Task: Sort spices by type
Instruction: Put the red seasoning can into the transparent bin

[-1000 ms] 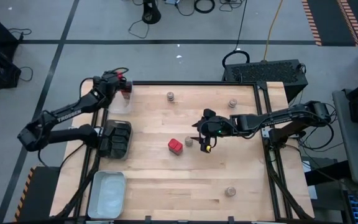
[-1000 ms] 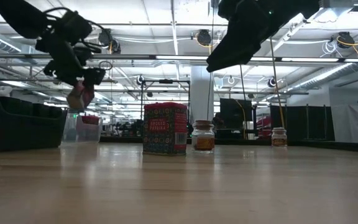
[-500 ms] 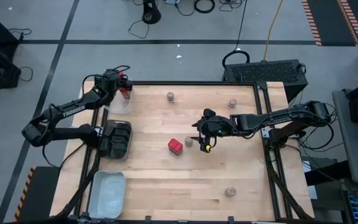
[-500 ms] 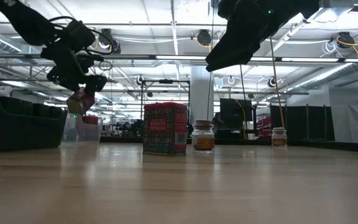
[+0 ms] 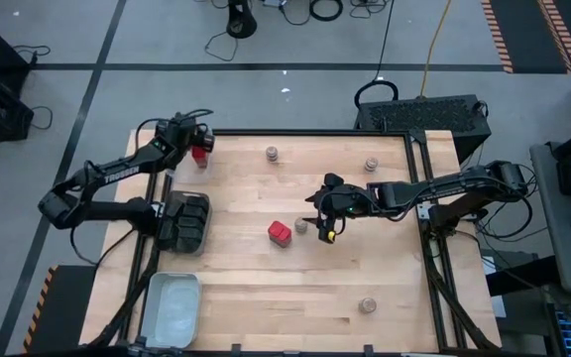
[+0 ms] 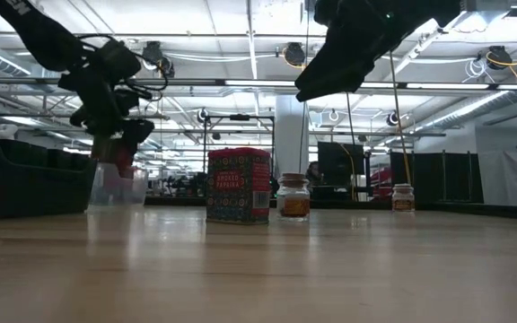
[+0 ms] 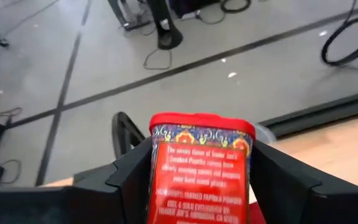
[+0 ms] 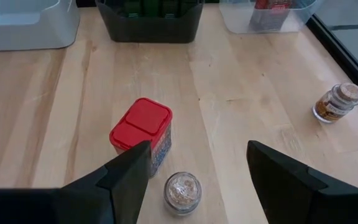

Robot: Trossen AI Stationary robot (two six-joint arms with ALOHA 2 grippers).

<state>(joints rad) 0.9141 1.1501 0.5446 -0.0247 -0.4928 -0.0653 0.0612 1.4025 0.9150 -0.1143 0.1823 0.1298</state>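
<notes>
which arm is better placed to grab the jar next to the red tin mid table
Right: its open tool hovers over the jar beside the red tin. The left tool is at the far corner, shut on another tin.

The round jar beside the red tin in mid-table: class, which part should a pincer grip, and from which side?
Grip the jar around its round body just under the lid, coming straight down. It stands upright and the right pincer hangs open above it; the red tin stands close on one side.
</notes>
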